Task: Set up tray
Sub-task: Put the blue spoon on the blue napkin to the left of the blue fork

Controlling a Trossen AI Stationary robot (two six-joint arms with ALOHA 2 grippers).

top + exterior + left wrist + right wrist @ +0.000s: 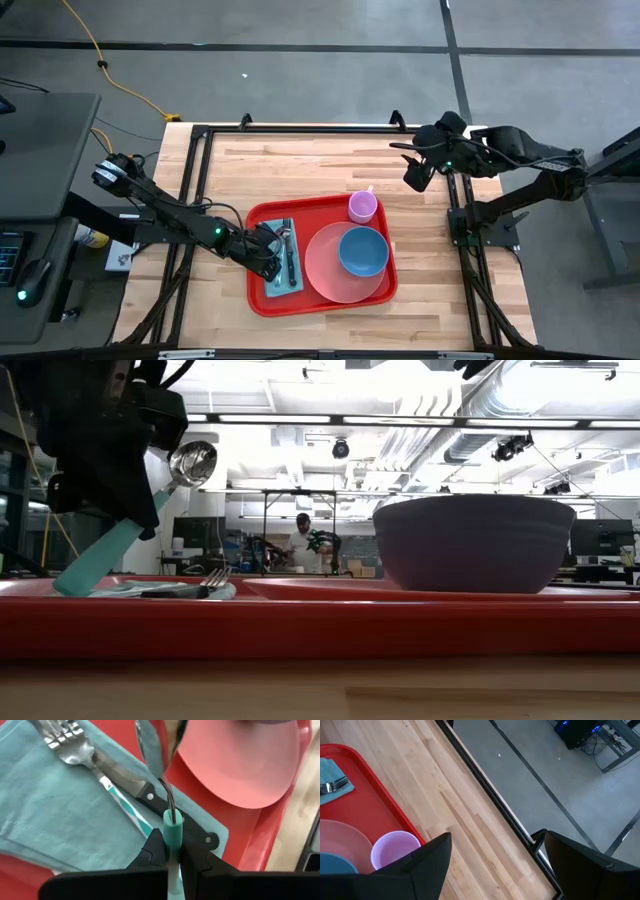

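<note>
Bright ceiling strip lights [300, 418] glare; foreground blurred

The tray [262, 301], a large red rectangular plastic piece with rounded corners and a raised rim, is being shown lying flat on the wooden table, nearer the front edge than the back edge and roughly midway between the side edges. Its long sides are being kept at a slight angle to the front edge. In the low view the tray [320, 625] is being seen edge-on as a low red band across the tabletop.
</note>
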